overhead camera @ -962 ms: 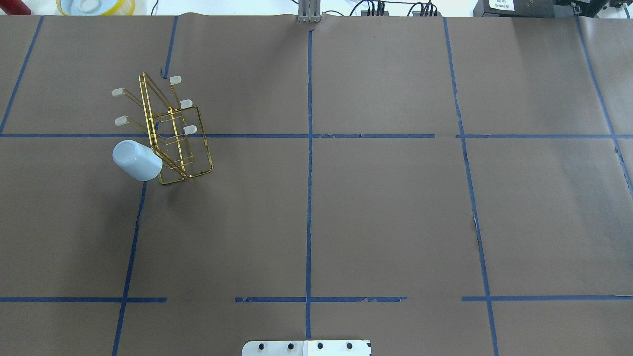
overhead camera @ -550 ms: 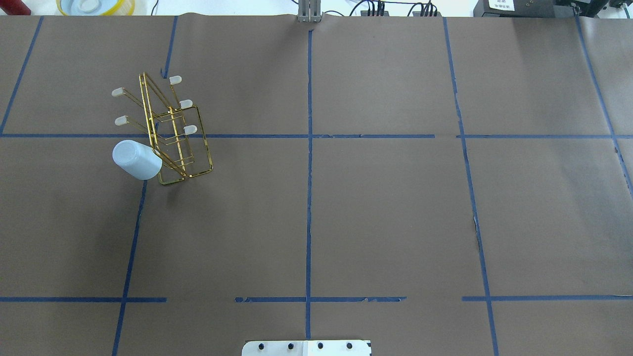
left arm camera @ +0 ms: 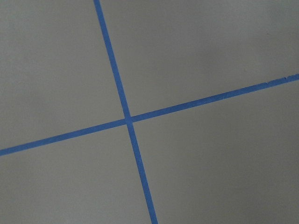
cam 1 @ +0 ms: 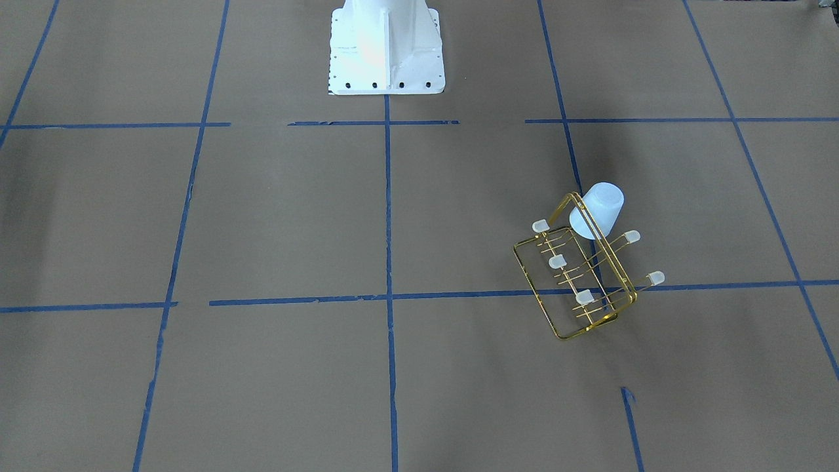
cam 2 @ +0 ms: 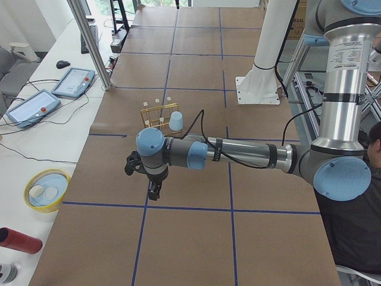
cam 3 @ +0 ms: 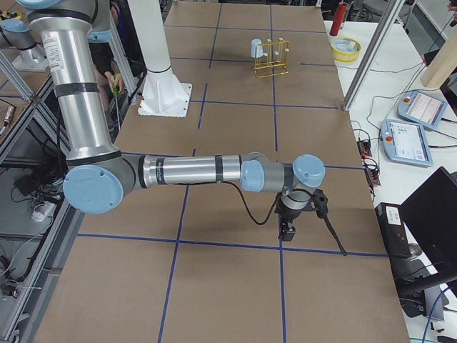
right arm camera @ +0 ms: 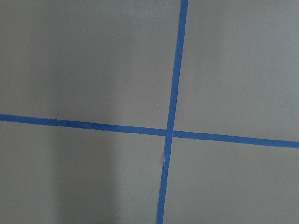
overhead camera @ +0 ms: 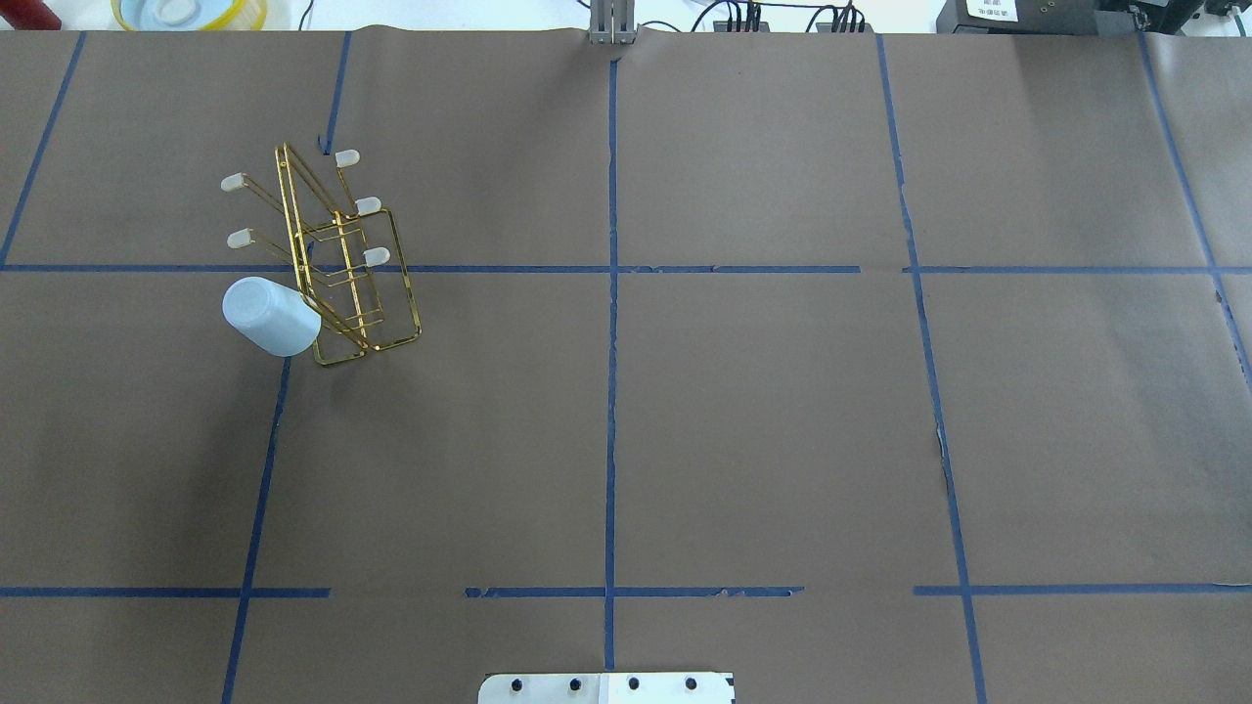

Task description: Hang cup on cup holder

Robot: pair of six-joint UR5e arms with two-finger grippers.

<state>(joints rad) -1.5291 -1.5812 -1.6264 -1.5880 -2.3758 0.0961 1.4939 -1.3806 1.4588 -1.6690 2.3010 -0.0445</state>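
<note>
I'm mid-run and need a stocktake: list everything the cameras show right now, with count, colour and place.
cup: one, pale blue-white, mouth down at the cup holder's end nearest the robot, apparently over a prong.
cup holder: one, gold wire, five whitish caps showing, far left part of the table.
table: one, brown cover with a blue tape grid.
dish: one, yellow rim with a blue inside, white bench past the table's far edge.
red cylinder: one, red, beside the dish.
teach pendants: two, grey-blue, same bench.
pedestal: one, white, robot's side of the table.
left gripper: one, black, over bare table; open or shut unclear.
right gripper: one, black, over bare table at the other end; open or shut unclear.
</note>
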